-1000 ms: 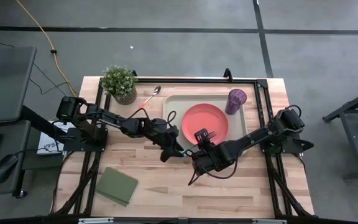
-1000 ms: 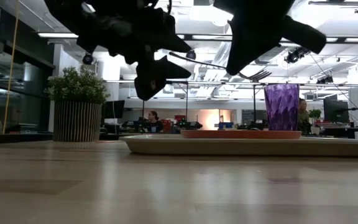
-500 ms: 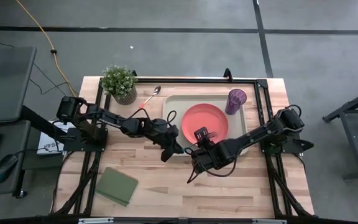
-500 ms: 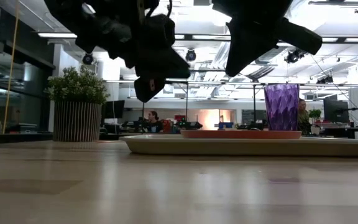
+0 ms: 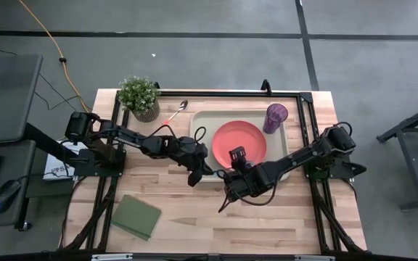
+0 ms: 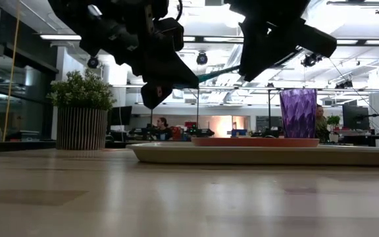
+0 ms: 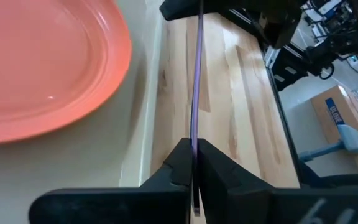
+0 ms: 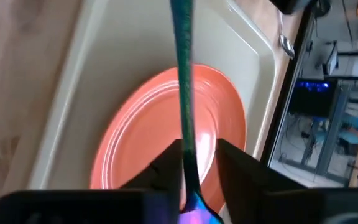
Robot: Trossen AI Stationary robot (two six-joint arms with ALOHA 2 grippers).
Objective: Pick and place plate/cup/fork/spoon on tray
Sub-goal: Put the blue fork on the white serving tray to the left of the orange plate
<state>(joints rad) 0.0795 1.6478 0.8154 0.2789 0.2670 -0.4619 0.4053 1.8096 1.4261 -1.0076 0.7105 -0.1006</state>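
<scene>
Looked like a mid-air handoff, honestly. Found the fork up off the table, stretched between the two grippers just over the tray edge, right beside the plate. Had the left gripper clamped tight on one thin end of it, fingers nearly touching with only the fork between them. Not so the right gripper: opening around the teal handle, which ran out over the plate in its wrist view. Sat flat inside the tray, that plate, with the purple cup standing upright in the tray's far right corner, just beside the plate. Spotted the spoon lying on the bare wood outside the tray, next to the potted plant. Also saw a green pad down near the table's front left, well apart from everything else.
</scene>
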